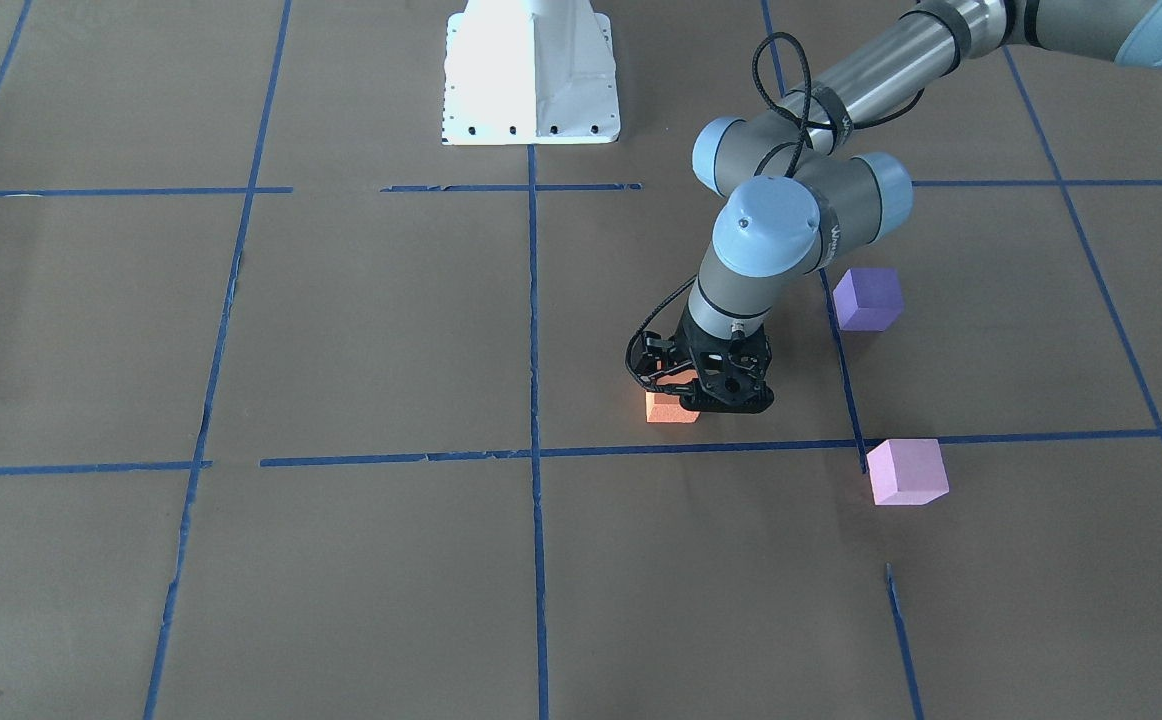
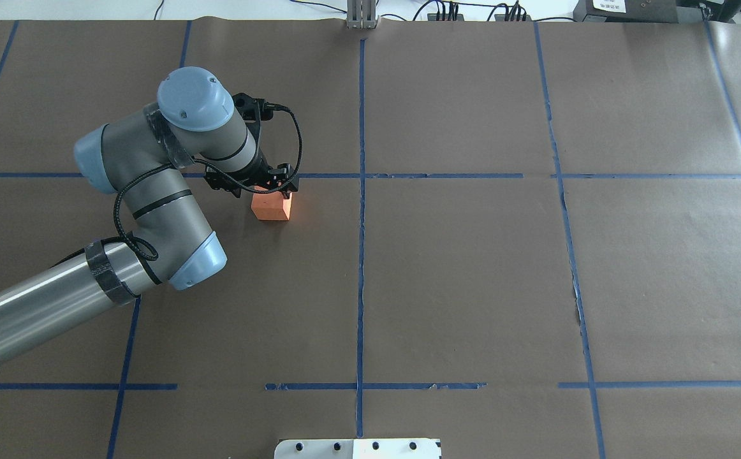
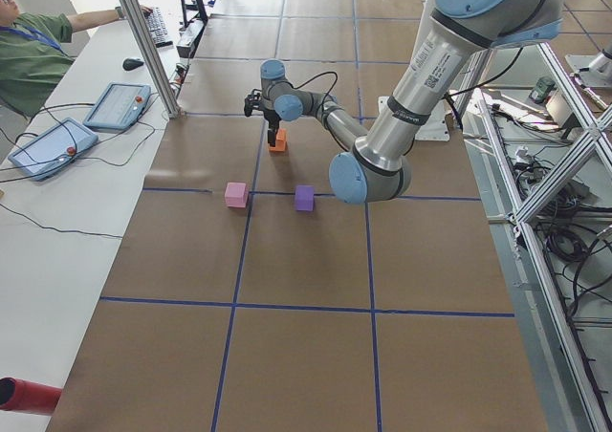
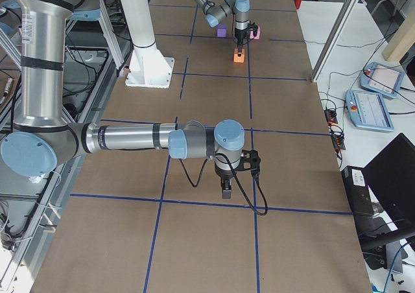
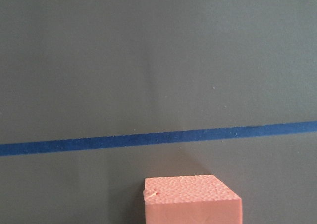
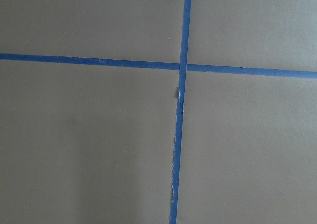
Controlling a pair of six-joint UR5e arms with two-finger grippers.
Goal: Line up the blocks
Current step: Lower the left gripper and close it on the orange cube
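**Exterior front-facing.** The left gripper (image 1: 713,388) stands low over the orange block (image 1: 668,409). The gripper body masks the fingers, so whether they clamp the block cannot be told. The purple block (image 1: 868,298) lies at 2 o'clock of the orange one and the pink block (image 1: 906,471) between 3 and 4 o'clock. Both are well apart from it, each just beside one blue tape line (image 1: 846,385). The papered table (image 1: 341,330) lies open from 6 round to 11 o'clock. The white base (image 1: 531,80) is at 11.

**Overhead exterior.** The orange block (image 2: 271,206) sits just on the near side of a cross line. Its sides are equal, so it has no long axis, and its edges are slightly skewed to the grid. The left gripper (image 2: 279,186) is at its 12 o'clock edge. The purple and pink blocks do not show here.

**Exterior left.** All three blocks show: orange (image 3: 278,143), pink (image 3: 235,195) and purple (image 3: 304,198). The last two lie along one tape line. The left gripper (image 3: 275,126) points straight down. An operator (image 3: 33,54) is at 10 o'clock.

**Exterior right.** This is the only view of the right gripper (image 4: 225,190). It points down beside a tape line, well apart from the blocks, and its finger spread cannot be told.

**Left wrist-mounted.** The orange block's top face (image 5: 190,199) is at 6 o'clock, with a tape line beyond it.

**Right wrist-mounted.** A tape crossing (image 6: 182,66) lies on bare paper.
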